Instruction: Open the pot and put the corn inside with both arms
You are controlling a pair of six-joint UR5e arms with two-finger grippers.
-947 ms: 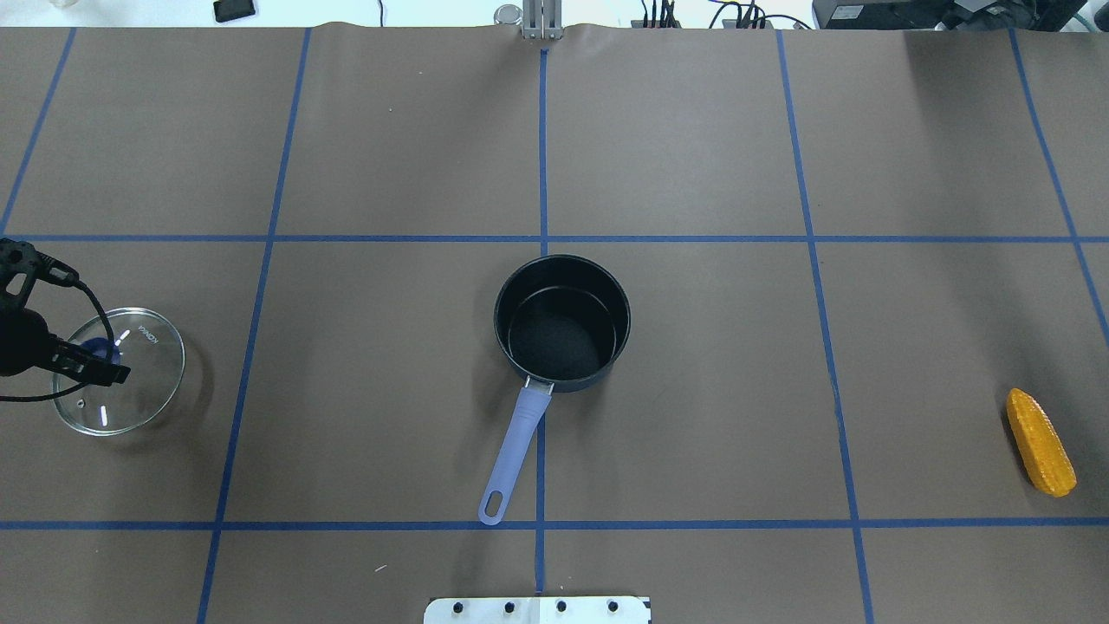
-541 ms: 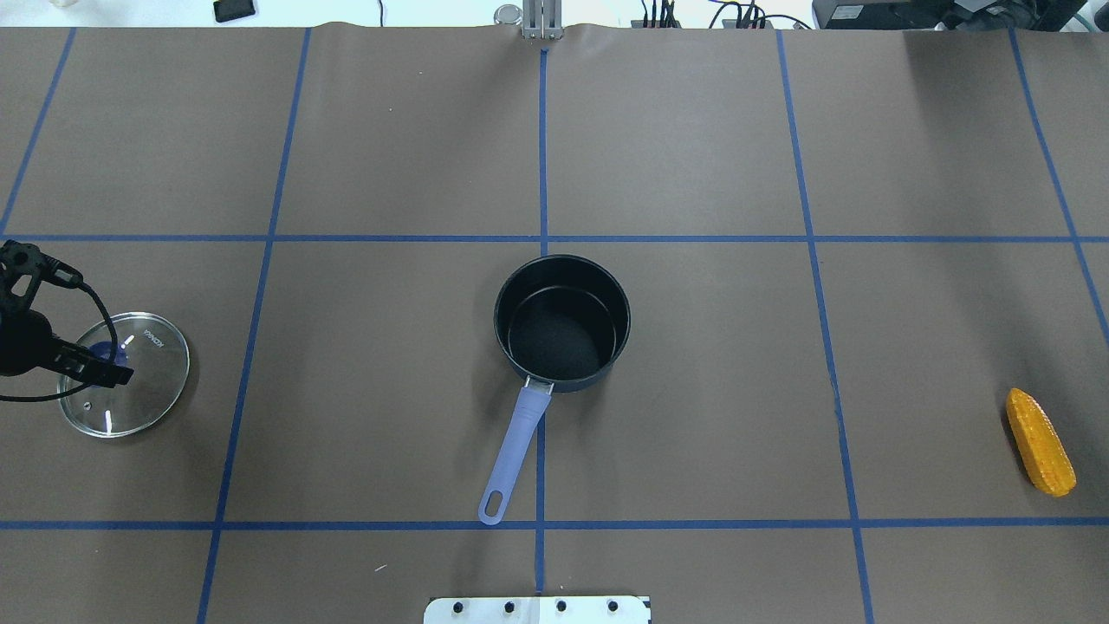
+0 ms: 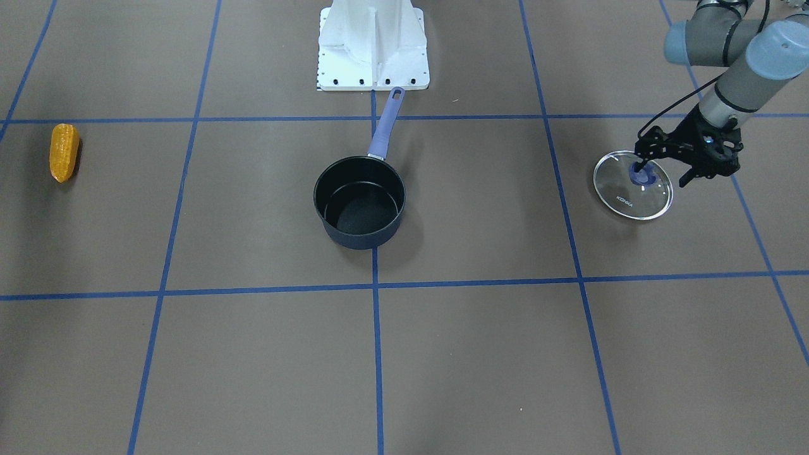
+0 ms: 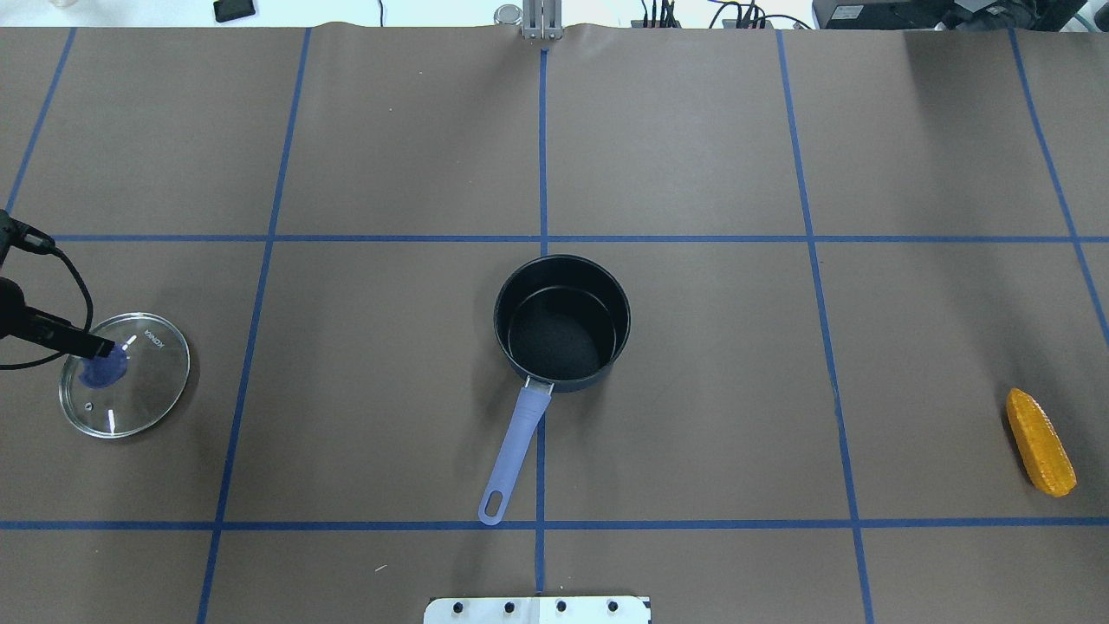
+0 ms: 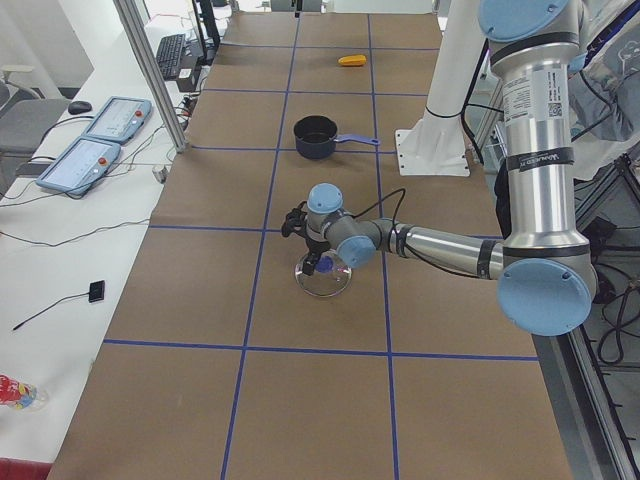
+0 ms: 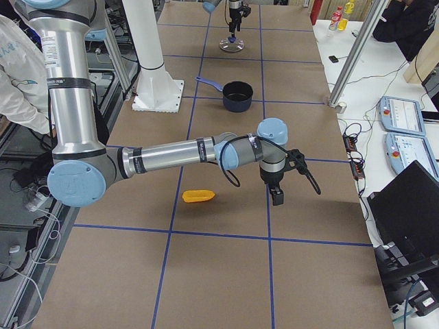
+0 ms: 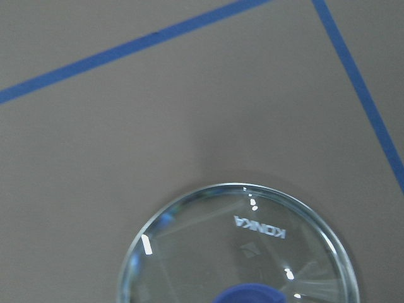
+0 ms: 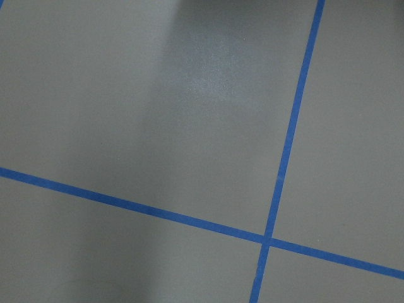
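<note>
Two arms, the left arm (image 5: 440, 245) and the right arm (image 6: 164, 152), reach over a brown table (image 4: 693, 156) gridded with blue tape (image 4: 543, 156). The left gripper (image 3: 663, 173) hangs over the glass lid (image 4: 147, 394), which lies flat on the table far to the robot's left. Its fingers stand spread apart and grip nothing: one tip (image 3: 641, 165) is just at the lid's blue knob (image 4: 102, 371), and the other is out beyond the lid's rim in the front-facing view. The pot (image 4: 563, 259), dark and uncovered, stands at the table's centre, its lilac handle (image 4: 513, 451) pointing toward the robot's base (image 3: 373, 44). The corn (image 4: 1040, 442) lies on its side far to the robot's right, well apart from the pot. The right gripper (image 6: 277, 195) shows clearly only in the right side view, pointing down near the corn but not touching it; whether its fingers are spread or closed cannot be told.
</note>
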